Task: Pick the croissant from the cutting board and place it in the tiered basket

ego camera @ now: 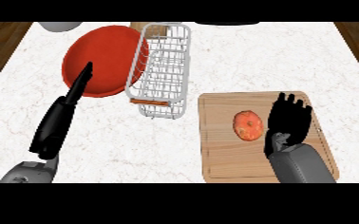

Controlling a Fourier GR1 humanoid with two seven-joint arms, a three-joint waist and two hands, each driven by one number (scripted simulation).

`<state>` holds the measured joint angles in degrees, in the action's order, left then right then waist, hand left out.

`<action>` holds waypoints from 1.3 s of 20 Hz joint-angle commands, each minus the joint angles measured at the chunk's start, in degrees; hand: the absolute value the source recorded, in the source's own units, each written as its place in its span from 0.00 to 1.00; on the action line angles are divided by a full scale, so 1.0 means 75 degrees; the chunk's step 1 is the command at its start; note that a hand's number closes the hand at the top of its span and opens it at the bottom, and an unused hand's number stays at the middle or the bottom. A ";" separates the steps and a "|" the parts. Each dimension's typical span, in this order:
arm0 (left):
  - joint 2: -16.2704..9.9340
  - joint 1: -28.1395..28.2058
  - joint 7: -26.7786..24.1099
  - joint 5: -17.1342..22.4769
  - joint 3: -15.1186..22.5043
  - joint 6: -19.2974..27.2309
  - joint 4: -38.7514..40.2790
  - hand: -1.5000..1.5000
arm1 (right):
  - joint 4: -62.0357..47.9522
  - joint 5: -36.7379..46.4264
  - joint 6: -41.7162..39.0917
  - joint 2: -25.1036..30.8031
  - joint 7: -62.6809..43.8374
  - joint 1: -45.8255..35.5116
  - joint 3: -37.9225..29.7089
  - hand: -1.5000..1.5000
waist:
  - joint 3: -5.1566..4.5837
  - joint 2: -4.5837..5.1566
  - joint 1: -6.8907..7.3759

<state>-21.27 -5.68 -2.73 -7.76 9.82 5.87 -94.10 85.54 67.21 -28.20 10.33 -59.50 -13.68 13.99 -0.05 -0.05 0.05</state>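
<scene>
An orange-brown round croissant [247, 125] lies on the wooden cutting board [224, 156] at the lower right. My right hand [288, 118] hovers just right of the croissant, fingers straight and pointing away from me, holding nothing. The white wire tiered basket [163, 71] stands left of the board's far corner, with nothing in it that I can see. My left hand [60, 118] is at the left, fingers straight and pointing toward the red plate.
A large red plate [98, 61] lies left of the basket, partly under its rim. A white bowl [60, 26] and a dark object [224, 23] sit at the counter's far edge. The marble counter [280, 57] spreads around.
</scene>
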 commanded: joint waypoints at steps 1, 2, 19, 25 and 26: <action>0.0242 -0.0157 -0.0003 -0.0284 -0.0065 -0.0016 0.0194 0.50 | -0.0587 0.0358 0.0309 -0.0429 -0.0539 0.0002 -0.0077 0.00 | 0.0007 0.0010 0.0004; 0.0101 0.0127 0.0137 -0.0104 -0.0229 -0.0276 -0.0285 0.50 | -0.0234 0.0213 -0.0226 -0.0260 -0.0407 -0.0067 -0.0310 0.00 | 0.0006 0.0001 0.0012; 0.0796 0.0304 -0.0262 -0.0732 -0.0343 -0.0375 0.0022 0.50 | 0.0454 0.1349 0.0668 -0.0113 0.1109 -0.0296 0.0236 1.00 | 0.0004 -0.0005 -0.0015; 0.0457 0.0108 -0.0205 -0.0366 -0.0786 -0.0725 -0.0013 0.50 | 0.0599 -0.0278 0.1764 0.1267 0.4123 -0.0381 -0.0933 1.00 | 0.0017 0.0014 -0.0033; 0.0392 0.0203 -0.0239 -0.0398 -0.0787 -0.0756 0.0002 0.50 | 0.0866 -0.0748 0.1670 0.1581 0.4748 -0.0173 -0.1157 1.00 | 0.0019 -0.0002 -0.0099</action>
<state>-17.34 -4.65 -3.88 -11.50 5.09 1.08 -94.22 89.41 69.92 -17.84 15.80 -36.96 -15.91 10.76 -0.01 -0.06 -0.23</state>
